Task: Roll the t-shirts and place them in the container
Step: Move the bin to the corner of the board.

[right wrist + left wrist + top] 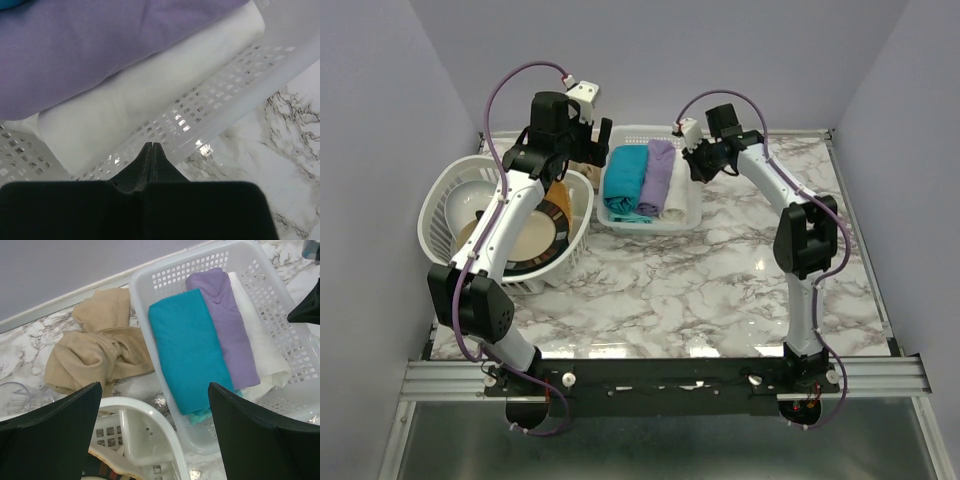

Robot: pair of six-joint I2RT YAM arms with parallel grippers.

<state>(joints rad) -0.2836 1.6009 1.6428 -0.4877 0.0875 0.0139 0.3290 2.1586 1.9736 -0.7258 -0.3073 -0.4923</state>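
Observation:
A crumpled beige t-shirt (95, 347) lies on the marble table between the back wall and two baskets. A white rectangular basket (688, 215) holds three rolled shirts side by side: teal (625, 180), lilac (658, 168) and white (675, 200). They also show in the left wrist view as teal (192, 355), lilac (227, 325) and white (257, 337). My left gripper (155, 440) is open and empty, above the round basket's rim, near the beige shirt. My right gripper (152, 146) is shut and empty at the rectangular basket's right wall (240, 85), beside the white roll (125, 115).
A round white laundry basket (445, 195) at the left holds a dark-rimmed patterned plate (558, 228) and a golden-brown woven piece (556, 192). Its rim (150, 412) lies right under my left gripper. Walls close the back and sides.

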